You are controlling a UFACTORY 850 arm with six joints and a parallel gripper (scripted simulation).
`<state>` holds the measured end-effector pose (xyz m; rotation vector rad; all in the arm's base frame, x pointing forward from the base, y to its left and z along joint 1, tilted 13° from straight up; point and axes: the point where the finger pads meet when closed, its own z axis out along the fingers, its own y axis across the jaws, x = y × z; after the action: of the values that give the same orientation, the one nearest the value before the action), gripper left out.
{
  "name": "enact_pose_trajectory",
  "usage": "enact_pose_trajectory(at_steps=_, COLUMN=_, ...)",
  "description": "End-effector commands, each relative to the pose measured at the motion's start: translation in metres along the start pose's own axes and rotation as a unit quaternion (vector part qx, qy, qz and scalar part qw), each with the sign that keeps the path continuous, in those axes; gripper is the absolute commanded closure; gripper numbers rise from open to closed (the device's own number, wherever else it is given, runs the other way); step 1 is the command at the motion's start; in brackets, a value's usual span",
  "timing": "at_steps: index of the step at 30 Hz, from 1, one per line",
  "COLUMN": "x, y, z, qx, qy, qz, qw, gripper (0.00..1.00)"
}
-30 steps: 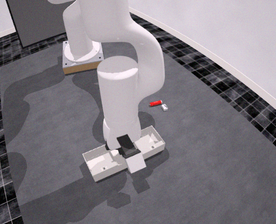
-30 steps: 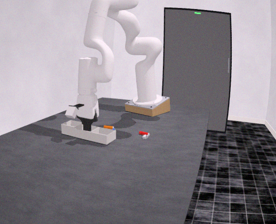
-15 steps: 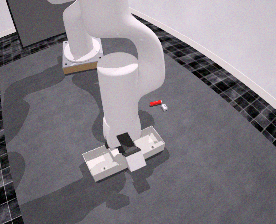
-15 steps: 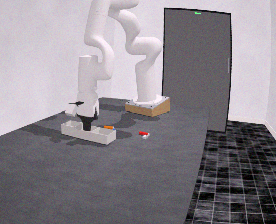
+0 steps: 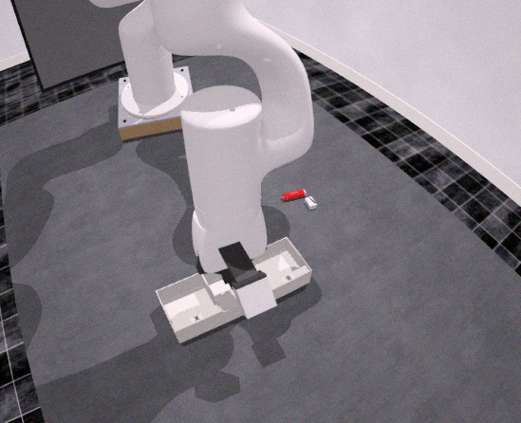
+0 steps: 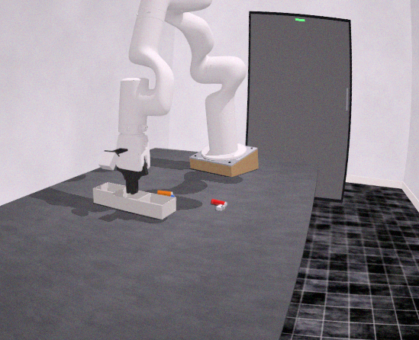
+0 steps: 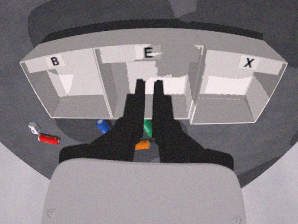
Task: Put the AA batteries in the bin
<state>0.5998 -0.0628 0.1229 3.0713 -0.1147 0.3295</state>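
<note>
Lying on the table well apart from the bin marked X (image 7: pixel 226 111): red cylinder (image 5: pixel 294 194), possibly an AA battery, touching a small white block (image 5: pixel 310 203). Just behind the bin row: orange cylinder (image 6: pixel 164 193), blue piece (image 7: pixel 103 125), green piece (image 7: pixel 147 127). Poised over the middle bin marked E (image 7: pixel 148 52): gripper (image 7: pixel 149 84), fingers nearly together, gripping nothing visible.
</note>
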Motion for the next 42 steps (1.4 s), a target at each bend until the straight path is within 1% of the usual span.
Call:
enact_pose_trajectory(at_steps=1, x=0.001, y=0.0, z=-0.011, qx=0.0, qy=0.001, qz=0.0, qw=1.0, gripper=0.93)
enact_pose_trajectory(at_steps=7, x=0.001, y=0.0, z=-0.034, qx=0.0, qy=0.001, qz=0.0, qw=1.0, gripper=0.93)
enact_pose_trajectory(at_steps=12, x=0.001, y=0.0, z=-0.034, qx=0.0, qy=0.001, qz=0.0, qw=1.0, gripper=0.93)
enact_pose_trajectory(at_steps=25, x=-0.003, y=-0.065, z=-0.034, qx=0.0, qy=0.001, qz=0.0, qw=1.0, gripper=0.93)
enact_pose_trajectory(at_steps=27, x=-0.003, y=-0.065, z=-0.034, qx=0.0, qy=0.001, qz=0.0, qw=1.0, gripper=0.93)
enact_pose_trajectory(at_steps=31, x=-0.004, y=-0.084, z=-0.034, qx=0.0, qy=0.001, qz=0.0, qw=1.0, gripper=0.93)
enact_pose_trajectory(at_steps=36, x=-0.004, y=-0.084, z=-0.034, qx=0.0, qy=0.001, qz=0.0, qw=1.0, gripper=0.93)
enact_pose_trajectory(at_steps=42, x=-0.004, y=-0.084, z=-0.018, qx=0.0, qy=0.001, qz=0.0, qw=1.0, gripper=0.93)
